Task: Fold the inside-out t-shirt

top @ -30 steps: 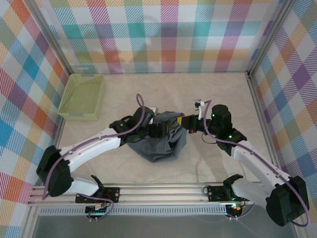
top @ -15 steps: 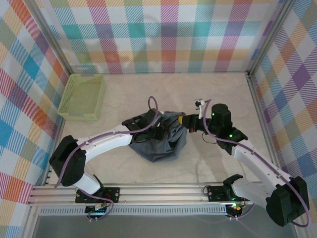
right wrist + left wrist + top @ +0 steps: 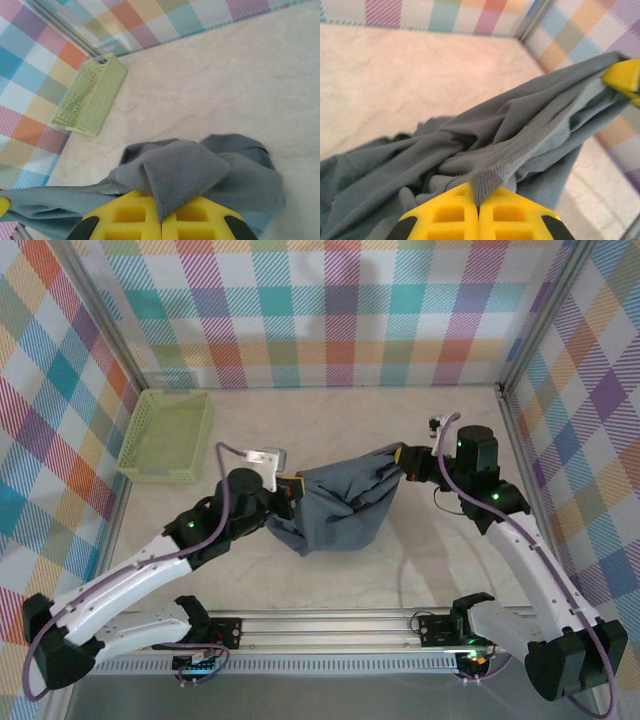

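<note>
Left gripper [image 3: 290, 488]: jaws clenched, yellow fingers pressed together on a ribbed seam edge of the inside-out t-shirt [image 3: 340, 510]. In the left wrist view the seam runs diagonally up to the right out of the line where the fingers meet. Right gripper [image 3: 405, 462]: jaws likewise clamped tight, pinching a thick fold of the grey cloth that rises as a peak between its fingers in the right wrist view. The shirt spans the gap between the two grippers. Its upper edge is drawn fairly taut from one to the other, and the right end sits a little farther from the arm bases than the left end. The bulk of the cloth sags below that edge in a rumpled pouch on the base-ward side of both grippers. Its lowest part appears to rest on the table [image 3: 330, 420], though contact is not certain. The left wrist view shows the right gripper's yellow finger at the far end of the stretched cloth. The lime-green mesh basket [image 3: 165, 435] stands well off to the outer side of the left gripper, near the left wall and clear of the shirt.
</note>
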